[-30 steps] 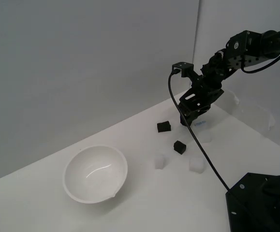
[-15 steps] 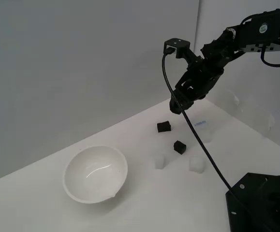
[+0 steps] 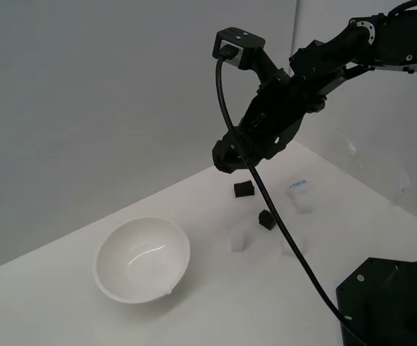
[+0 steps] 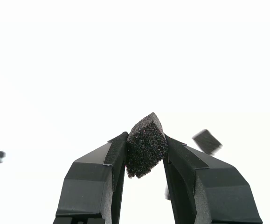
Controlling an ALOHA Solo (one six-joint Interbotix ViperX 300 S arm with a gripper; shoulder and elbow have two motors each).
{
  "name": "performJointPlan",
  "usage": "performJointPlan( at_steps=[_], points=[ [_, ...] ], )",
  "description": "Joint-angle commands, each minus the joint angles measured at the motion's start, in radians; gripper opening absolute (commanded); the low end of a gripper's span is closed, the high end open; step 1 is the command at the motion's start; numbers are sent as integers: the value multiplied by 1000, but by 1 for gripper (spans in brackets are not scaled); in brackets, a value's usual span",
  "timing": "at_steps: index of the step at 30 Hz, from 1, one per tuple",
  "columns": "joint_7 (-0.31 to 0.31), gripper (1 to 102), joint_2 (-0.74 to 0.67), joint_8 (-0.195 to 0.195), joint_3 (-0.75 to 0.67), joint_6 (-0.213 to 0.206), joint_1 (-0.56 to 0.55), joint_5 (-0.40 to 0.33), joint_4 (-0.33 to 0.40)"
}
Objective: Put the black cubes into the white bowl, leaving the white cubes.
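Observation:
My gripper (image 3: 226,157) is shut on a black cube (image 4: 145,144) and holds it in the air above the table, to the exterior view's right of the white bowl (image 3: 142,258). In the wrist view the cube sits pinched between the two fingers (image 4: 95,179). Two more black cubes (image 3: 243,189) (image 3: 267,220) lie on the table below the arm; one of them shows in the wrist view (image 4: 207,141). White cubes lie near them: one (image 3: 238,241) beside the bowl, one (image 3: 292,247) partly behind the cable, and one with a blue mark (image 3: 299,194).
A black cable (image 3: 280,223) hangs from the wrist camera across the cubes. A black base plate (image 3: 388,303) fills the near corner at the exterior view's right. A grey wall stands behind the white table (image 3: 64,310).
The gripper has risen from the table and moved to the exterior view's left, toward the bowl, with the black cube in it. The blue-marked white cube is now uncovered.

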State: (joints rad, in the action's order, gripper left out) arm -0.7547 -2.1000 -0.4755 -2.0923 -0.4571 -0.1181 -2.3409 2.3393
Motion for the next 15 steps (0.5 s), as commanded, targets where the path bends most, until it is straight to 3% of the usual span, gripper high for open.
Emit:
performJointPlan(
  at_steps=[1, 5, 15],
  points=[
    [-3, 3, -9, 3, -15, -49, -58, 25, -18],
    [29, 3, 3, 3, -3, -81, -129, 28, -21],
    [81, 3, 103, 3, 98, -97, -242, 80, -74]
  ],
)
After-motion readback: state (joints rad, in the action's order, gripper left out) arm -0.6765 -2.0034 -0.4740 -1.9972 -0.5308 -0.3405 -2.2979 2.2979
